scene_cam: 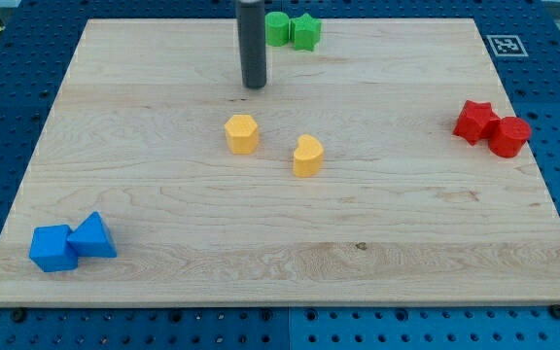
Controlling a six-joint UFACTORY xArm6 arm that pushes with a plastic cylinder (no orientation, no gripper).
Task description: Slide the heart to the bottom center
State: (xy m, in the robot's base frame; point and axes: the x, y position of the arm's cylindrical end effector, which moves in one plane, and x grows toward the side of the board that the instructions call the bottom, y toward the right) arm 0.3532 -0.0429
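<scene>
The rod is getting ready to push the yellow heart.

The tip (pixel 254 86) has no claw to open or shut. It sits well up-left of the yellow heart (pixel 242 134), not touching. I think it should push straight down, slowly, missing the yellow hexagon block (pixel 308 156).

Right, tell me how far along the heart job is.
Nothing looks done yet: the yellow heart-shaped block sits near the middle of the wooden board, well above the bottom centre. In hand: my tip rests towards the view's top, up-left of it, just above the yellow hexagon block, touching neither. Left: reaching the heart and pushing it down.
</scene>
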